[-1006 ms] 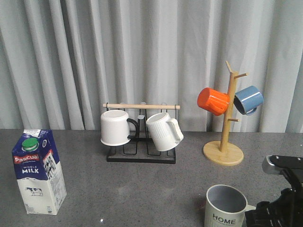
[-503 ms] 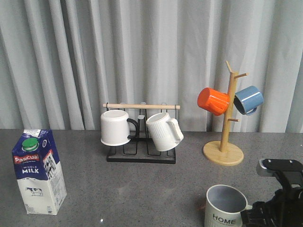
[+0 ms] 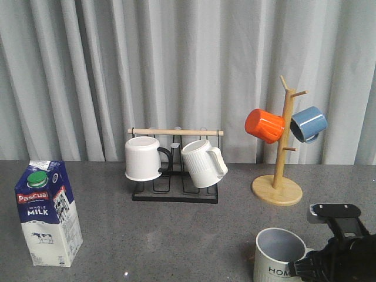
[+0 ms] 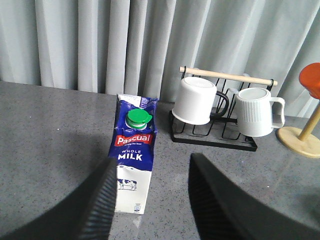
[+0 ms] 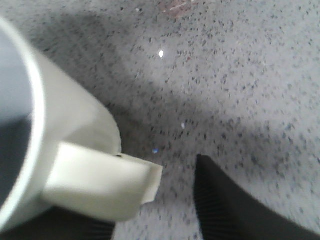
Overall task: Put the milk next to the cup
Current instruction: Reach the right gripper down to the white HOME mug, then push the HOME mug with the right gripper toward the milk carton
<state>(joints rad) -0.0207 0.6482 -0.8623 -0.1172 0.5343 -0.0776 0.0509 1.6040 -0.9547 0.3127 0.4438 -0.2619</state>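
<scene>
The milk (image 3: 48, 212) stands upright at the table's front left, a blue and white Pascual carton with a green cap. In the left wrist view the milk (image 4: 134, 160) is just beyond my left gripper (image 4: 154, 161), which is open and empty, its left finger beside the carton's lower part. The HOME cup (image 3: 279, 254) stands at the front right. My right gripper (image 3: 308, 267) is at the cup's handle. In the right wrist view the cup's handle (image 5: 100, 187) lies between the open jaws of my right gripper (image 5: 155, 200), with a gap to the right finger (image 5: 225, 205).
A black rack (image 3: 175, 194) with a wooden bar holds a plain white mug (image 3: 143, 157) and a ribbed white mug (image 3: 203, 163) at the back middle. A wooden mug tree (image 3: 278, 189) carries an orange mug (image 3: 264, 125) and a blue mug (image 3: 308, 123). A grey curtain hangs behind.
My right arm has moved left, up to the cup's handle. The milk and the cup have stayed in place.
</scene>
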